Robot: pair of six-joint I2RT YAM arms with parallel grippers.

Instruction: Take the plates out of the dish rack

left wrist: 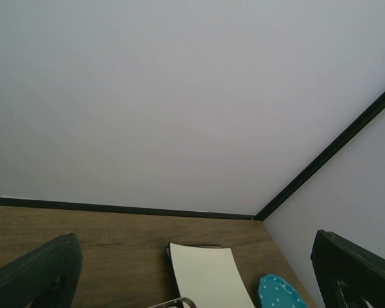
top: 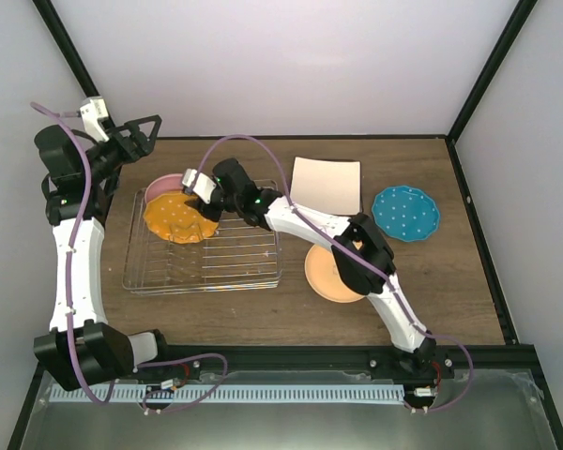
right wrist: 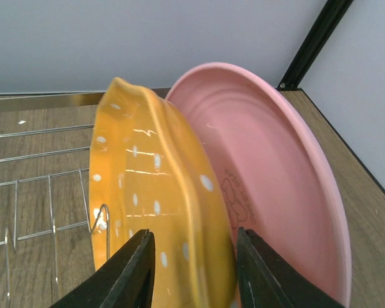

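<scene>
The orange dotted plate (right wrist: 147,173) stood on edge in the dish rack (top: 206,267), at its far left end, and its scalloped rim ran straight up between the two fingers (right wrist: 131,273) of the right pincer (right wrist: 192,269). The pincer was partly apart, one finger against the plate's dotted face and the other at its back, right at the rim. Whether the fingers were actually pressing on the plate or only straddling it, I cannot tell from the wrist view. Just behind the dotted plate leaned the pink plate (right wrist: 276,173), also in the rack, close to the outer finger but not between the two.

The left pincer (top: 139,133) hung high over the far left corner of the tabletop (top: 263,319), well apart from the rack, its fingers spread wide with nothing between them.

On the tabletop to the right of the rack lay a square cream plate (top: 327,185), a teal dotted plate (top: 405,213) and a plain orange plate (top: 324,277), the last partly under the right arm.
</scene>
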